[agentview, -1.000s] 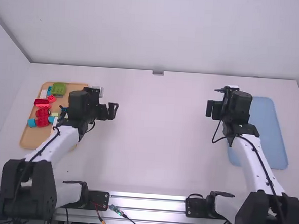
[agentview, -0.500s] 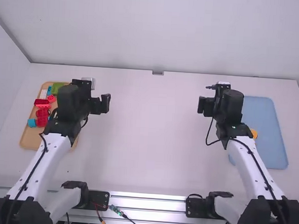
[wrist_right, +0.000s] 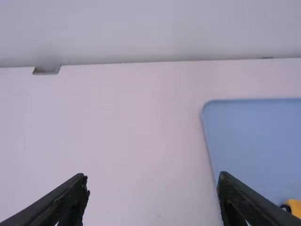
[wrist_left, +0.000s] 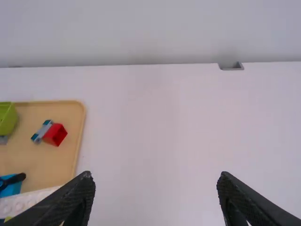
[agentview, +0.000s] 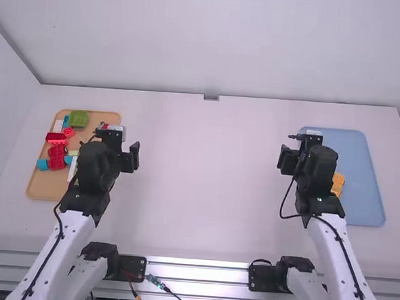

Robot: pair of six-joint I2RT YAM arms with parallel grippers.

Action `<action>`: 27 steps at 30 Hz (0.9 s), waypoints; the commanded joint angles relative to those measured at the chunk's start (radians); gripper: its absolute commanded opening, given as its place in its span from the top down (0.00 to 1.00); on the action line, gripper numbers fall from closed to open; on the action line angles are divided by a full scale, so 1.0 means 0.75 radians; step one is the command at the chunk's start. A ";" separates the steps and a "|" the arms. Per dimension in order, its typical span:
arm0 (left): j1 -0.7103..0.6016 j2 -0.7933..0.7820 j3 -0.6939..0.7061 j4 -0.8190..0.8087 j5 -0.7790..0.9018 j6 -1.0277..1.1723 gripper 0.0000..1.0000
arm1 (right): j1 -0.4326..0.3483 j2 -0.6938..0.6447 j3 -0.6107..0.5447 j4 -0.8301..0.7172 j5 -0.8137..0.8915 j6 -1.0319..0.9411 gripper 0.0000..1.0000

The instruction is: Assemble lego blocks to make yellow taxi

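In the high view my left gripper (agentview: 129, 158) is above the right side of the wooden tray; in the left wrist view the left gripper (wrist_left: 155, 188) stands open, holding nothing. My right gripper (agentview: 287, 160) is by the blue tray's left edge, and the right gripper (wrist_right: 153, 189) is open and unloaded in its wrist view. The wooden tray (agentview: 41, 191) carries a green block (agentview: 79, 119), red blocks (agentview: 56, 158), a light-blue block (agentview: 43, 164) and a white piece (agentview: 72, 168). A yellow-orange block (agentview: 338, 180) lies on the blue tray (agentview: 360, 200), partly hidden by the right arm.
Between the two trays stretches the white table (agentview: 205, 184), with a wall behind its far edge. A small grey bracket (agentview: 211, 97) sits at the middle of that edge. Metal rails (agentview: 196, 272) and cables run along the near side.
The left gripper has moved left and slightly nearer the camera. The right gripper went left, then back right and nearer. The yellow-orange block has come into view beside the right arm.
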 commanded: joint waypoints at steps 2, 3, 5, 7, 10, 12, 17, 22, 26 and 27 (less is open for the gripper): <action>-0.001 -0.125 -0.114 0.003 -0.034 0.009 0.38 | 0.004 -0.120 -0.111 0.003 -0.004 0.009 0.36; -0.001 -0.142 -0.130 0.003 -0.034 0.009 0.40 | 0.004 -0.135 -0.127 0.003 -0.004 0.009 0.37; -0.001 -0.209 -0.198 0.003 -0.034 0.009 0.45 | 0.004 -0.200 -0.191 0.003 -0.004 0.009 0.42; -0.001 -0.252 -0.240 0.003 -0.034 0.009 0.48 | 0.004 -0.241 -0.233 0.003 -0.004 0.009 0.45; -0.001 -0.354 -0.343 0.003 -0.034 0.009 0.56 | 0.004 -0.343 -0.335 0.003 -0.004 0.009 0.53; -0.001 -0.413 -0.402 0.003 -0.034 0.009 0.60 | 0.004 -0.403 -0.395 0.003 -0.004 0.009 0.57; -0.001 -0.565 -0.554 0.003 -0.034 0.009 0.71 | 0.004 -0.563 -0.554 0.003 -0.004 0.009 0.69; -0.001 -0.693 -0.679 0.003 -0.034 0.009 0.81 | 0.004 -0.703 -0.695 0.003 -0.004 0.009 0.80; -0.001 -0.781 -0.679 0.003 -0.034 0.009 0.88 | 0.004 -0.803 -0.792 0.003 -0.004 0.009 0.87; -0.001 -0.810 -0.679 0.003 -0.034 0.009 0.90 | 0.004 -0.836 -0.792 0.003 -0.004 0.009 0.90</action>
